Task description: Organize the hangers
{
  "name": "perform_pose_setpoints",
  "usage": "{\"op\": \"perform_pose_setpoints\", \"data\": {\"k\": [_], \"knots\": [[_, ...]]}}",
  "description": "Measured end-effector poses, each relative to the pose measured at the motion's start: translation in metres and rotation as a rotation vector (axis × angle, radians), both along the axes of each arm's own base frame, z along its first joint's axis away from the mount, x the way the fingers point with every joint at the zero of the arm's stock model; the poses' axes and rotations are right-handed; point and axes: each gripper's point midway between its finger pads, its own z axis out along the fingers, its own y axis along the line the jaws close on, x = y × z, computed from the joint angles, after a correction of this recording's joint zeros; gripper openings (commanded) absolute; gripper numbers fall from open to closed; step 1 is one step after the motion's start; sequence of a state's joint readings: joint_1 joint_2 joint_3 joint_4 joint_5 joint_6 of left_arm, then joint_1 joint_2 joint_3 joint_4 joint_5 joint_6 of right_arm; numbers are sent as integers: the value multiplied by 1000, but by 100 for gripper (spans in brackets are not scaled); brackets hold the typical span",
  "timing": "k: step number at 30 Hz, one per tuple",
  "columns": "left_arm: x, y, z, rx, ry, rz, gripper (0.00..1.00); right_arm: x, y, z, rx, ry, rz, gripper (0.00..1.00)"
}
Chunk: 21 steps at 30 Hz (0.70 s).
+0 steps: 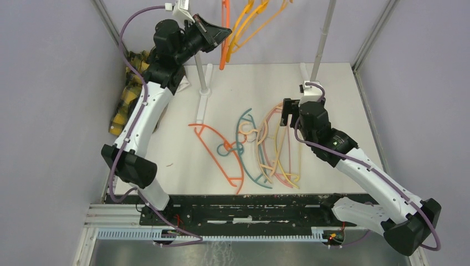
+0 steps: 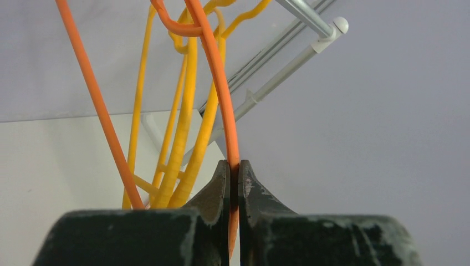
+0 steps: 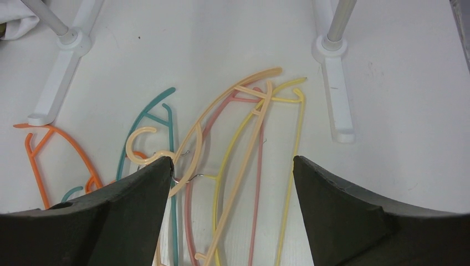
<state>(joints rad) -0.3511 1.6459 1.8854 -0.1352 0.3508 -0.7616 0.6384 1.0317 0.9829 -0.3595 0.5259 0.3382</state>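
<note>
The left gripper (image 2: 234, 167) is pinched tight on the lower stretch of an orange hanger (image 2: 220, 94). That hanger rises toward the rail (image 2: 306, 16) and crosses the yellow-orange hangers (image 2: 185, 111) dangling below the rail. Its hook curls around theirs near the top of the left wrist view. Whether the hook actually sits on the rail is out of frame.

The right gripper (image 3: 233, 166) stands spread wide, holding nothing. It hovers over the loose hangers (image 3: 248, 138) on the table (image 3: 399, 111), well below the rail and toward the arms. These are peach, pink, pale yellow, teal and orange, and they overlap and interlock at the hooks.

Two things could spoil this. If the left fingers let go before the orange hook is seated, the hanger would likely drop back to the table. Because its hook crosses the yellow-orange ones, a sideways tug could drag a hung neighbour off the rail.

In the pile below the rail, the hooks are threaded through one another. Closing on one thin shoulder and lifting would probably haul up several hangers or let the chosen one slip out.
</note>
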Motion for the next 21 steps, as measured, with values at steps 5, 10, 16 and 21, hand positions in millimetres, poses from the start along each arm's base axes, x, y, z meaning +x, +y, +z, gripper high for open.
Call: {"op": "perform_pose_setpoints", "data": {"k": [5, 10, 16, 21], "knots": [[19, -11, -7, -7, 32, -24, 3, 2, -2, 9, 0, -19, -3, 89], [23, -18, -22, 3, 79, -57, 3, 3, -4, 9, -10, -19, -10, 89], [18, -25, -28, 7, 101, -108, 3, 4, -7, 9, -12, -19, -18, 89], [20, -26, -39, 9, 118, -119, 22, 3, -8, 9, -12, -19, -21, 91]]}}
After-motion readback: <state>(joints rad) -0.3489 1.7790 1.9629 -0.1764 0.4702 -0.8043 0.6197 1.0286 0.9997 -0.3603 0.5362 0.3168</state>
